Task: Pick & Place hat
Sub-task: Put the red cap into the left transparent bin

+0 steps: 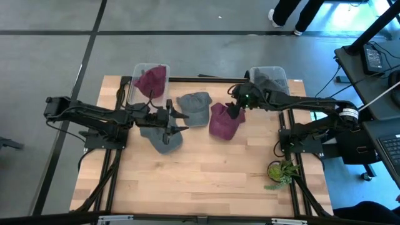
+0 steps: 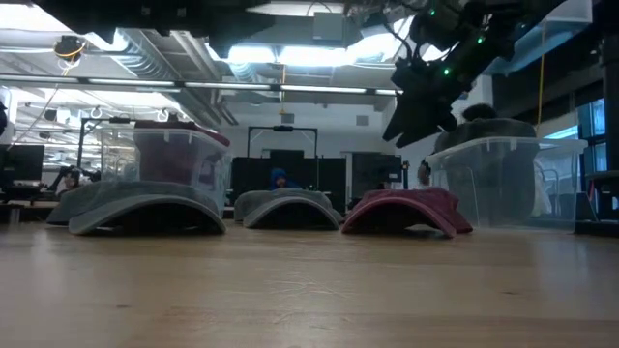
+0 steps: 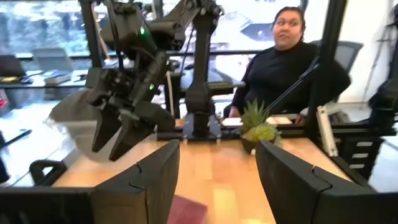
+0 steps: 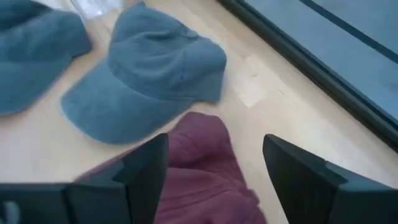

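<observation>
Three caps lie on the table: a grey cap (image 1: 165, 140) on the left, a grey cap (image 1: 195, 106) in the middle and a maroon cap (image 1: 224, 122) to its right. My right gripper (image 1: 236, 110) hangs open above the maroon cap (image 4: 199, 174), well clear of it in the low view (image 2: 421, 106). The middle grey cap (image 4: 149, 74) lies just left of the maroon one. My left gripper (image 1: 172, 122) is open and level above the left grey cap, pointing toward the right arm (image 3: 124, 124). Its fingers (image 3: 155, 180) hold nothing.
Two clear bins stand at the far edge: the left bin (image 1: 145, 80) holds a maroon hat, the right bin (image 1: 270, 79) a grey one. A small potted plant (image 1: 280, 171) sits near the right front corner. A person (image 3: 292, 56) sits beyond the table's right side.
</observation>
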You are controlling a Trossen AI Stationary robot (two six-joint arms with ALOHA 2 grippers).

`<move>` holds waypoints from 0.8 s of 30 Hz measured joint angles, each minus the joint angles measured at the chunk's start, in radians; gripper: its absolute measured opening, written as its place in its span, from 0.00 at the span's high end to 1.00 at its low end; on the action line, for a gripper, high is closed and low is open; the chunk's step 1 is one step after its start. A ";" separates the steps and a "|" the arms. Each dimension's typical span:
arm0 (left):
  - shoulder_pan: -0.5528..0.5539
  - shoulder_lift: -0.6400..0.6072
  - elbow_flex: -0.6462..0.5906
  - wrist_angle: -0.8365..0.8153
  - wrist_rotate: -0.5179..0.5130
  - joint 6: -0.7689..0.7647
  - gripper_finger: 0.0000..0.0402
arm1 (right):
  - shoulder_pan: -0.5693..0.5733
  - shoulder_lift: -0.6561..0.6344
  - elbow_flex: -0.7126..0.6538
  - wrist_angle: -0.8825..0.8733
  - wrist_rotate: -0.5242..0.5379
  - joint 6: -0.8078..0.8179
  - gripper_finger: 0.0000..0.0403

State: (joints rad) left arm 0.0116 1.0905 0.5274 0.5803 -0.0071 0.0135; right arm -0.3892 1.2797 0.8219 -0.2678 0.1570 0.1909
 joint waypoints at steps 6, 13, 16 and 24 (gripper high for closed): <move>0.011 0.008 0.000 0.022 -0.059 0.000 0.48 | -0.073 0.131 0.008 -0.018 -0.045 -0.047 0.35; 0.010 0.007 0.000 0.048 -0.054 0.011 0.48 | -0.134 0.377 0.155 -0.152 -0.069 -0.076 0.35; 0.010 0.007 0.000 0.047 -0.053 0.038 0.48 | -0.135 0.465 0.212 -0.223 -0.082 -0.079 0.35; 0.010 0.007 0.000 0.045 -0.053 0.052 0.48 | -0.129 0.578 0.244 -0.261 -0.088 -0.091 0.38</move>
State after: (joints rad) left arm 0.0216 1.0973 0.5274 0.6252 -0.0601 0.0654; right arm -0.5187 1.8573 1.0660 -0.5285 0.0694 0.0999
